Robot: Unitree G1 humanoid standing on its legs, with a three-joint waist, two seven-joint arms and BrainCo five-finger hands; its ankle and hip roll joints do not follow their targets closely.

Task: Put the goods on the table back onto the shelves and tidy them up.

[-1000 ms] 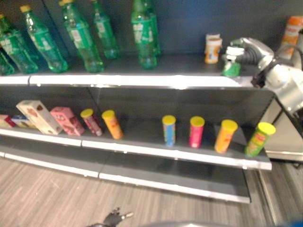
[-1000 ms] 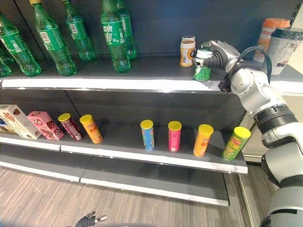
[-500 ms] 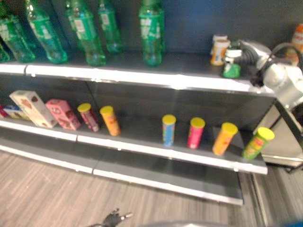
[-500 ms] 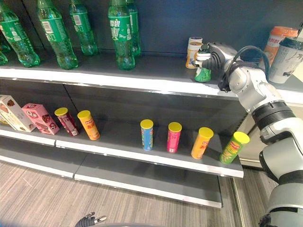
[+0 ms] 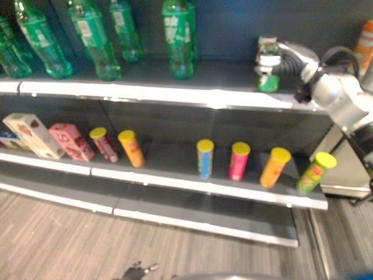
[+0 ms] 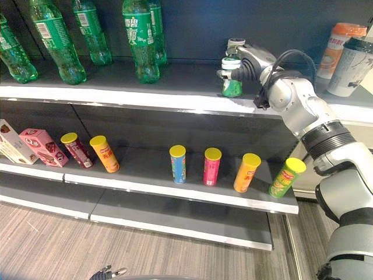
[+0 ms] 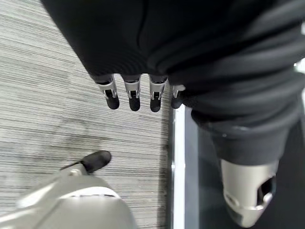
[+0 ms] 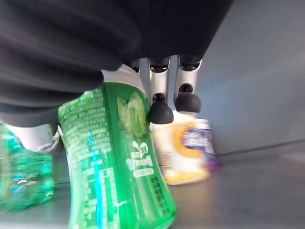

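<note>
Shelving: dark grey store shelves point(image 6: 175, 93) are seen against a dark back wall, above a grey striped floor point(image 6: 52, 245).
Top shelf, left: green plastic bottles point(image 6: 55, 41) are stood upright in a loose row, one taller pair point(image 6: 140, 41) nearer the middle.
Middle shelf, left: two snack boxes — one pale point(image 6: 9, 143), one pink point(image 6: 38, 147) — are leaned at the left end, followed by a dark red tube point(image 6: 76, 150) and an orange tube point(image 6: 105, 154), both tilted and yellow-lidded.
Middle shelf, centre to right: four more yellow-lidded tubes are set in a spaced row — blue point(image 6: 178, 164), pink point(image 6: 212, 167), orange point(image 6: 247, 172) and green point(image 6: 286, 177); the last two are tilted.
Left hand point(image 7: 133, 93): shown low over the floor beside a shelf edge, fingers hanging straight and relaxed, nothing held.
Task item: a green can point(image 6: 232, 77) is stood upright on the top shelf near its front edge, right of the bottles.
Right hand point(image 6: 245, 61): reached in from the right, fingers curled round the green can; in the right wrist view a small orange-and-white container point(image 8: 183, 150) is seen just behind the can.
Far right: an orange-topped bottle point(image 6: 337, 42) and a dark-lidded paper cup point(image 6: 349, 67) are placed on the right end of the same top shelf.
</note>
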